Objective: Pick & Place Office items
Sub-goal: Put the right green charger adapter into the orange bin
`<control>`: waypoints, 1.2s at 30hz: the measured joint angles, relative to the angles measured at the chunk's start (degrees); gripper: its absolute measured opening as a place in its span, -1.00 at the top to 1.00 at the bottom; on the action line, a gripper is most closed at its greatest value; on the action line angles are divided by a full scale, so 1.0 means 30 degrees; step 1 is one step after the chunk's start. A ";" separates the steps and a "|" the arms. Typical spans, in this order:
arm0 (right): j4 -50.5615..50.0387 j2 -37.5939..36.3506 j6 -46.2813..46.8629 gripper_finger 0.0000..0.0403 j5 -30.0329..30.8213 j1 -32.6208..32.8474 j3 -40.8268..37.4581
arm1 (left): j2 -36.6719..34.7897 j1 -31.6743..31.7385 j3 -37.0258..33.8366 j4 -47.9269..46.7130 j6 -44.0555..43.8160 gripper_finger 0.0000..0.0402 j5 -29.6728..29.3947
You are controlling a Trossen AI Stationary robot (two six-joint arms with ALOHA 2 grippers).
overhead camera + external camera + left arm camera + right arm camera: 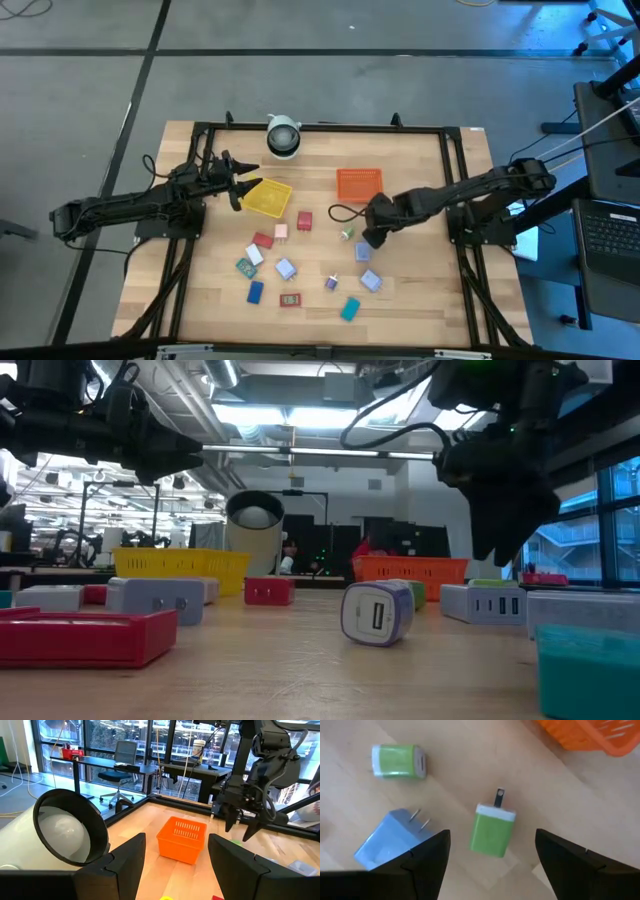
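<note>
Right gripper (490,865) hangs over the table with its fingers spread wide and nothing between them. A green charger block (492,831) lies flat on the wood right under the gap, prong pointing toward the orange tray (358,184). A second green block (397,762) and a blue one (390,842) lie nearby. Left gripper (240,182) waits open by the yellow tray (266,197). The other office items (287,268) are scattered across the table's near half.

Green/white charger (491,834), blue charger (390,841), orange basket (182,839).

Bare wood beside green charger (491,833)
</note>
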 joint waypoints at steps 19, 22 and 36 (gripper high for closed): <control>0.1466 0.3255 -0.0510 -0.45 0.0048 -0.0094 -0.0027 | 0.0000 0.0000 0.0007 -0.0374 -0.0041 -0.06 0.0000; 0.1509 0.3257 -0.0526 -0.41 0.0099 -0.0094 -0.0029 | 0.0006 0.0000 0.0007 -0.0518 -0.0012 -0.06 0.0000; 0.1443 0.3249 -0.1091 0.21 -0.0410 -0.0094 -0.0015 | 0.0002 0.0000 0.0015 -0.0580 -0.0005 -0.06 0.0000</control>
